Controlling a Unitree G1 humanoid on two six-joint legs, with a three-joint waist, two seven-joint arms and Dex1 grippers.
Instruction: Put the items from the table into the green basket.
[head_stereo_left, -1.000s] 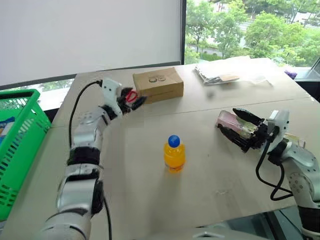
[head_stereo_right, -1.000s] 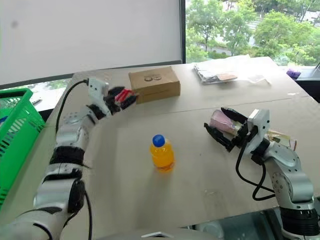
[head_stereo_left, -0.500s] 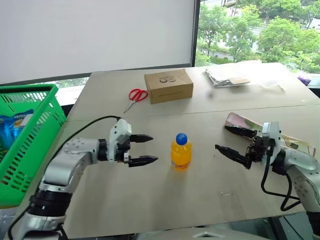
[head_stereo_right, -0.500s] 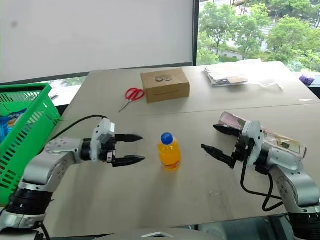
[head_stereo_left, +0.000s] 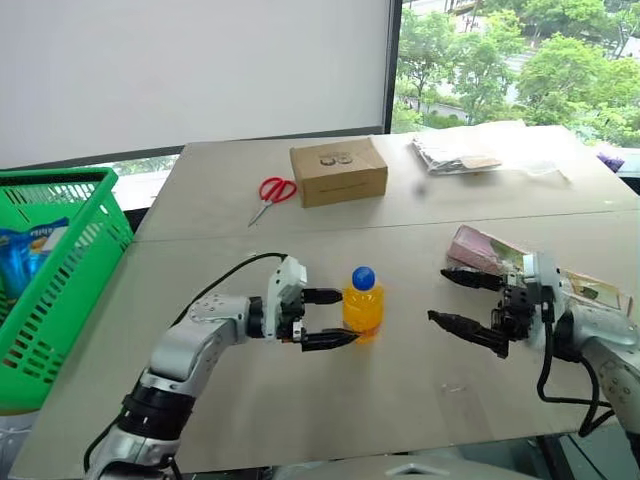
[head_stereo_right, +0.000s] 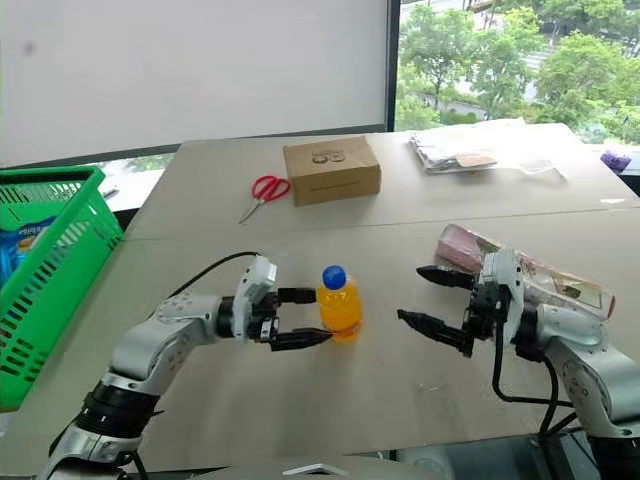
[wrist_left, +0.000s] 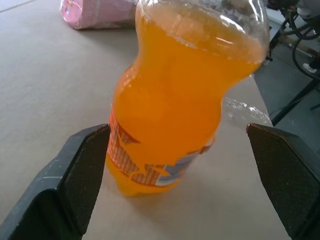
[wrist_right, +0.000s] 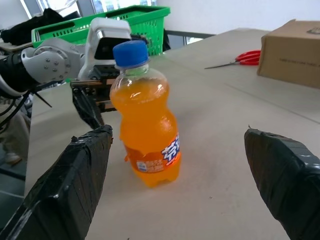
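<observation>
A light beige tabletop (head_stereo_left: 300, 400) of joined panels is seen. An orange-drink bottle (head_stereo_left: 362, 304) stands near its middle. Red-handled scissors (head_stereo_left: 270, 194) lie just beside a brown cardboard box (head_stereo_left: 338, 171) farther back, a pink packet (head_stereo_left: 484, 250) to the right, clear wrappers (head_stereo_left: 462, 152) at the far corner.

The counter (head_stereo_left: 300, 400) looks like matt, smooth beige board with faint seams between its panels. The orange-drink bottle (head_stereo_left: 362, 305) is clear glossy plastic with a smooth blue plastic cap and a printed film label. The fingers (wrist_left: 75, 185) are black with a fine, rough, grippy texture. The brown box (head_stereo_left: 338, 171) is matt cardboard. The scissors (head_stereo_left: 272, 193) have glossy red plastic handles. The pink packet (head_stereo_left: 485, 250) is shiny film, and the green basket (head_stereo_left: 70, 270) is shiny latticed plastic.
</observation>
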